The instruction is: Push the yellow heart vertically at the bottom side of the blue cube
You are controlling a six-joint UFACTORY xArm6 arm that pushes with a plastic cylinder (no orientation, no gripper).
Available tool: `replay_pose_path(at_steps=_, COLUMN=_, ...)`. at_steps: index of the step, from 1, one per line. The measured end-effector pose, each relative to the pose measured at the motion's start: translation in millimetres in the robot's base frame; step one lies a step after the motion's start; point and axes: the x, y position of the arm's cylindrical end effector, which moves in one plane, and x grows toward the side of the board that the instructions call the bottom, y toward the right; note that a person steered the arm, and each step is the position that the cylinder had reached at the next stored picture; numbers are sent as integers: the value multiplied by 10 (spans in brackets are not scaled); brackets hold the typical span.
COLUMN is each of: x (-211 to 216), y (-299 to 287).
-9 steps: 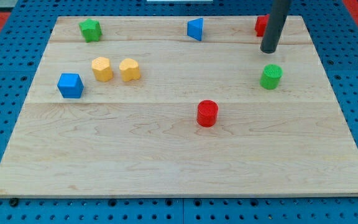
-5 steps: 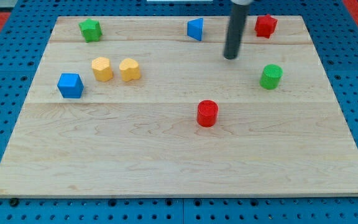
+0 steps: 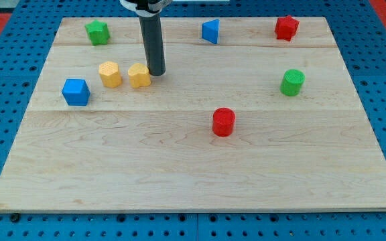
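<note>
Where the rod comes down onto the wooden board [image 3: 193,174], my tip [image 3: 157,71] is seen just beside the upper right edge of the yellow heart [image 3: 139,75], touching it or very nearly so; which of the two cannot be told. Nothing is held by the rod, since it is a plain dark shaft with no jaws to open or close. The yellow heart is placed in the upper left part of the board, and a second yellow block [image 3: 110,73], whose shape looks roughly hexagonal, is set just beside it toward the view's left, with a narrow gap between them. The blue cube [image 3: 76,92] is found further toward the view's left and slightly lower, near the yellow pair but apart from them. The heart is thus located to the right of the cube and a little above it.

Along the view's top edge, a green star-like block [image 3: 97,31] is placed at the left, a blue triangular block [image 3: 210,31] near the middle, and a red star-like block [image 3: 286,27] at the right. A green cylinder [image 3: 291,82] is set at the view's right, and a red cylinder [image 3: 224,122] is seen near the centre, well apart from the others.
</note>
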Motion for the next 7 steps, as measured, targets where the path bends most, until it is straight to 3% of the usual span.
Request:
replay_pose_path(at_steps=3, x=-436, y=-77)
replay_pose_path(at_steps=5, x=-367, y=-514)
replay_pose_path(at_steps=7, x=-20, y=-262)
